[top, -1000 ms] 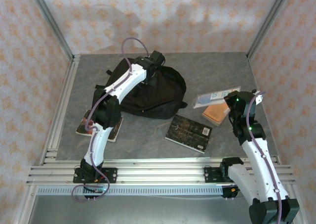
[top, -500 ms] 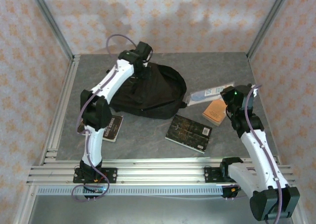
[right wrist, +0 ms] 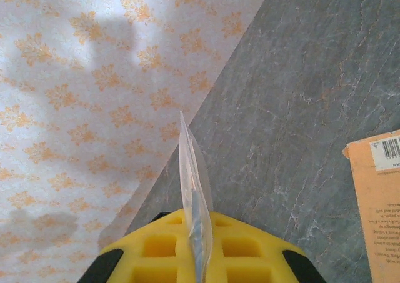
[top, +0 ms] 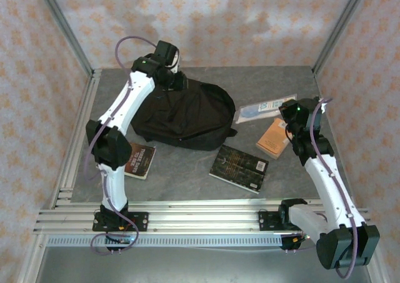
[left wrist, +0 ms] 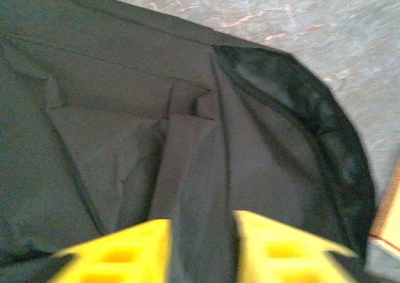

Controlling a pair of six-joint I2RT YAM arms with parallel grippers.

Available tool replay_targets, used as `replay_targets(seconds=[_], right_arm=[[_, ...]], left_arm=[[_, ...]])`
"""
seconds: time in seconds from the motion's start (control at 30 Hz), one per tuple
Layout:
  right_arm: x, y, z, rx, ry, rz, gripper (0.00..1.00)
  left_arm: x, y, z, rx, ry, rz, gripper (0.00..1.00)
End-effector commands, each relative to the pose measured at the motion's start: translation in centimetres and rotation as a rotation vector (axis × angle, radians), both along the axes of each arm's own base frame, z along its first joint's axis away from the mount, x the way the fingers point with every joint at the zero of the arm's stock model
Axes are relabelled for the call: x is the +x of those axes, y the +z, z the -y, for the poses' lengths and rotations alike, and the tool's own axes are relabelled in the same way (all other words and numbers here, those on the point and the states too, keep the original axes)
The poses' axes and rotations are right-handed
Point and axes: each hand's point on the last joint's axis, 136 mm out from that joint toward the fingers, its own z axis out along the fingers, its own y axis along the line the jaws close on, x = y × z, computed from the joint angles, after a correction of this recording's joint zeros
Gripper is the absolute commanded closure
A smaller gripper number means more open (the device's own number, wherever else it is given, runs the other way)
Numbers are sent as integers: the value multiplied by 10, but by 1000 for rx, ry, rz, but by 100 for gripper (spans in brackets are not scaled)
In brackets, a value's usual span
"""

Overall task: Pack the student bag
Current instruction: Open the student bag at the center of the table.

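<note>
The student bag is a large black backpack lying flat at the middle-left of the table. My left gripper hovers over the middle of its back part. In the left wrist view that gripper is open, its yellow fingers apart over creased black bag fabric, with a fold running between them. My right gripper is shut on one end of a clear plastic pouch. In the right wrist view the pouch sticks up edge-on from the closed right gripper.
An orange book lies just left of the right arm and also shows in the right wrist view. A black book lies at the front centre. Another dark book lies beside the left arm. Patterned walls and metal posts enclose the table.
The left gripper has risen higher over the bag, and its jaws closed, then opened. The right gripper has shifted the pouch a little left and back.
</note>
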Motion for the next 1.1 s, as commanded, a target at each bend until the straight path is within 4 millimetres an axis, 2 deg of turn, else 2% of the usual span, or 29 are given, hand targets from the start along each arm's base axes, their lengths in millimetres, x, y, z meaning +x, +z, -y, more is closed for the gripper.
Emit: replay_targets(seconds=[0.0,0.03,0.1,0.23,0.3,0.37,0.47,0.5,0.7,0.93,1.07], right_arm=[[2,13,-4,24,12,55,100],[2,12,-4,22,12,51,100],[2,9,-4,18,11,45,100],[2,4,-4,11,11,34,100],[2,2,-3,6,11,27,100],[1,-2,-3,0,11,16,100],[1,-5,-3,-6,11,8,100],[0,-5,-3,-8,14,7,100],[3,-3,-5,-14,30,9,100],[7,18,-8,-18,47,48,100],[8,23,-5,-39,35,52,100]], left_arm=[[-8,-40,-9,265,-33,-67,41],[-7,-47,-11,329,-35,-66,34],[-5,-61,-9,387,-46,-81,30],[0,-89,-4,464,-65,-116,30],[2,-102,-5,502,-69,-131,34],[4,-112,-6,537,-76,-143,48],[4,-114,-9,579,-73,-134,90],[5,-111,-9,572,-70,-123,100],[3,-62,2,422,-59,-23,100],[-1,0,5,176,-39,45,100],[-5,28,8,17,-47,62,100]])
